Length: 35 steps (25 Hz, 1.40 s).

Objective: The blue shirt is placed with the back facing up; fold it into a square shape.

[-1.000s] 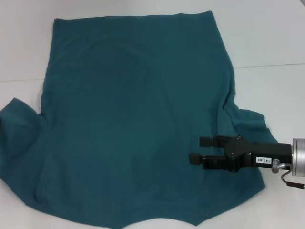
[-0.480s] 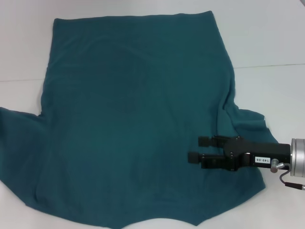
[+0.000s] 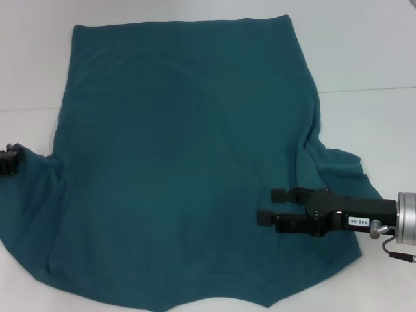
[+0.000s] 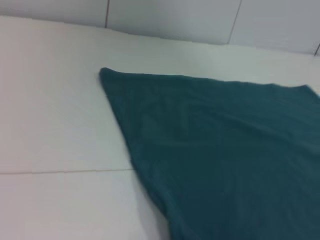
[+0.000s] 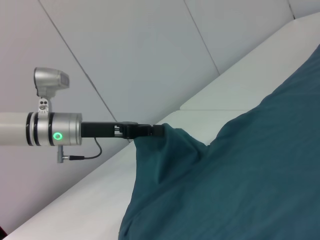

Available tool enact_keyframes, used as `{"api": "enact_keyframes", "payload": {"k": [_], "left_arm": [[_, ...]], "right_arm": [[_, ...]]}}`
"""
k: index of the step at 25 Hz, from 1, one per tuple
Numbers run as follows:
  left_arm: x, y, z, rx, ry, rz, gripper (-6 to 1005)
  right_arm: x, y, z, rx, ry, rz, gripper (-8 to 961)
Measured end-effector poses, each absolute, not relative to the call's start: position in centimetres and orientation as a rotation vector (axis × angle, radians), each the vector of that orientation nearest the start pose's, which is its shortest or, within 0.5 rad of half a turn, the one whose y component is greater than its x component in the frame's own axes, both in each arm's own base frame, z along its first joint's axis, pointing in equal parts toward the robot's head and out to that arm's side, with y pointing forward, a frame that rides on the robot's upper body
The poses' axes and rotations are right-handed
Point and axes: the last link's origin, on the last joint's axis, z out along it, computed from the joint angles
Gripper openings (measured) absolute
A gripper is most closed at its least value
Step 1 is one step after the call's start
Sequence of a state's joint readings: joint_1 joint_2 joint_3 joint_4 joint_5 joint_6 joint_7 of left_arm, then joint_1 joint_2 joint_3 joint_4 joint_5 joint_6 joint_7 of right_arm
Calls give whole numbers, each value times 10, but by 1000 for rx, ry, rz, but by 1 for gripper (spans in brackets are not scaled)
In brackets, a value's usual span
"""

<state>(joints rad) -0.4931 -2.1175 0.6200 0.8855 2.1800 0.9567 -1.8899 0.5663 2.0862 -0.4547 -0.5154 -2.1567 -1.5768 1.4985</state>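
Observation:
The blue shirt (image 3: 175, 162) lies spread flat on the white table, plain side up, hem at the far end. My left gripper (image 3: 8, 162) is at the shirt's left sleeve, at the edge of the head view. The right wrist view shows that left gripper (image 5: 150, 131) shut on the sleeve, with the fabric (image 5: 165, 150) hanging down from it in a peak. My right gripper (image 3: 266, 205) hovers open over the shirt's near right part, by the right sleeve (image 3: 341, 172), with nothing between its fingers. The left wrist view shows only the shirt's (image 4: 225, 140) far corner.
The white table (image 3: 370, 123) has a seam line (image 3: 370, 88) running across it to the right of the shirt. Bare tabletop lies left, right and beyond the shirt. A grey panelled wall (image 5: 125, 55) stands behind the table.
The left gripper has come into view at the left edge with the left sleeve, which is now bunched and raised. The right gripper has hardly moved.

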Motion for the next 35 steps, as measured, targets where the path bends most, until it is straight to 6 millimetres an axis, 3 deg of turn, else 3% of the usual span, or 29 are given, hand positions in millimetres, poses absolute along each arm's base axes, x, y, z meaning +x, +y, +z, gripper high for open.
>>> {"api": "enact_keyframes", "payload": {"k": [10, 35], "left_arm": [[-314, 386, 70, -1977, -1184, -474, -1], [-277, 394, 42, -2071, -1224, -618, 0]], "right_arm": [[276, 319, -15, -2647, 1003, 809, 912], [278, 318, -17, -2640, 1012, 803, 911]]}}
